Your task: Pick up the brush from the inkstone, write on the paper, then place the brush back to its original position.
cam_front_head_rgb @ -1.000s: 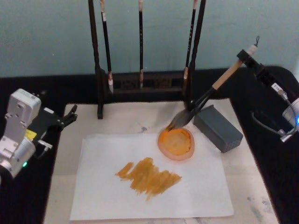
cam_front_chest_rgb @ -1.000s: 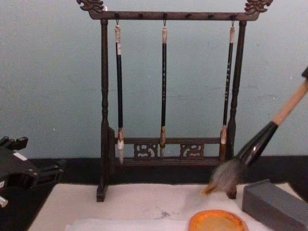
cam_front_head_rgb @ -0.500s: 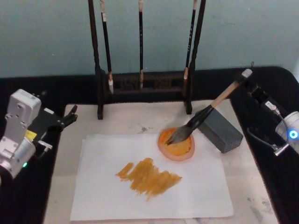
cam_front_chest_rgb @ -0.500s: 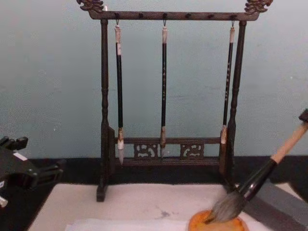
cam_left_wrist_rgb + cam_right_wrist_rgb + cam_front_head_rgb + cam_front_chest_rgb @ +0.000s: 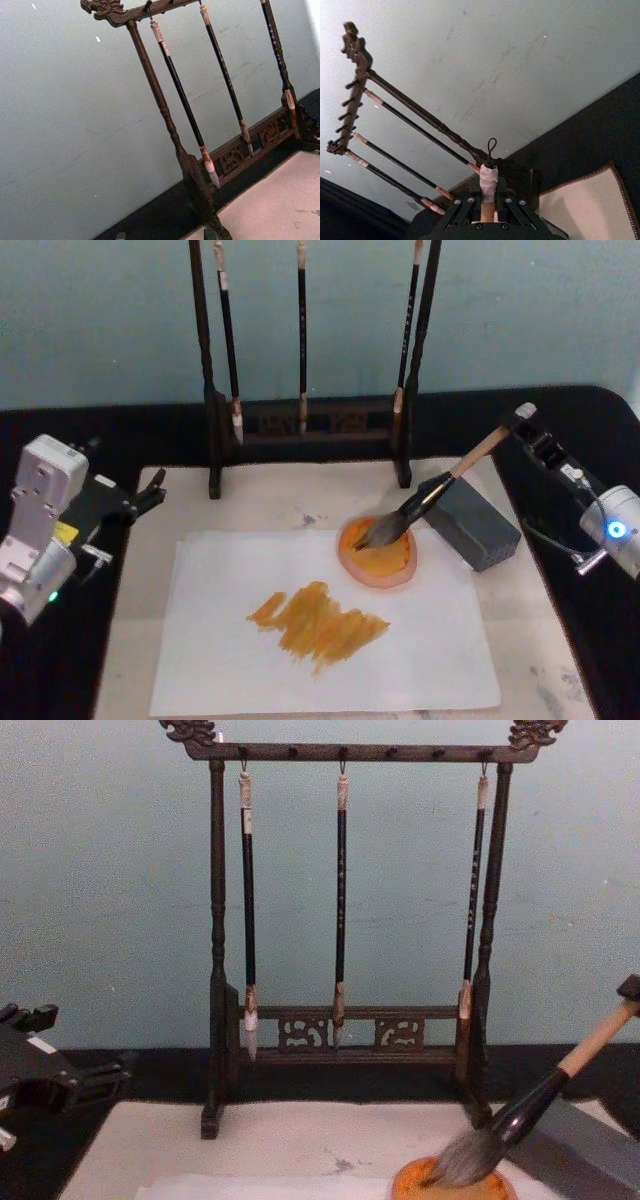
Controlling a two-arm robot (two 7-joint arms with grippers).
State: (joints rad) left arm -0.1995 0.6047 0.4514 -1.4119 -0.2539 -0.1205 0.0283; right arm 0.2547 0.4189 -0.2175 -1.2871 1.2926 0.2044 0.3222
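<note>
on the inkstone (image 5: pixel 386 572), brush (image 5: pixel 432 490) lowered, handle flatter

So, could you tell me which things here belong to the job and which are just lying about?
Job: brush, right claw holding it, dish, block, paper.
Lying about: rack, slim brushes, mat, idle left claw.

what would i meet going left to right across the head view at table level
left gripper → orange dish → grey block → right gripper, which grips the brush with its bristles in the dish
</note>
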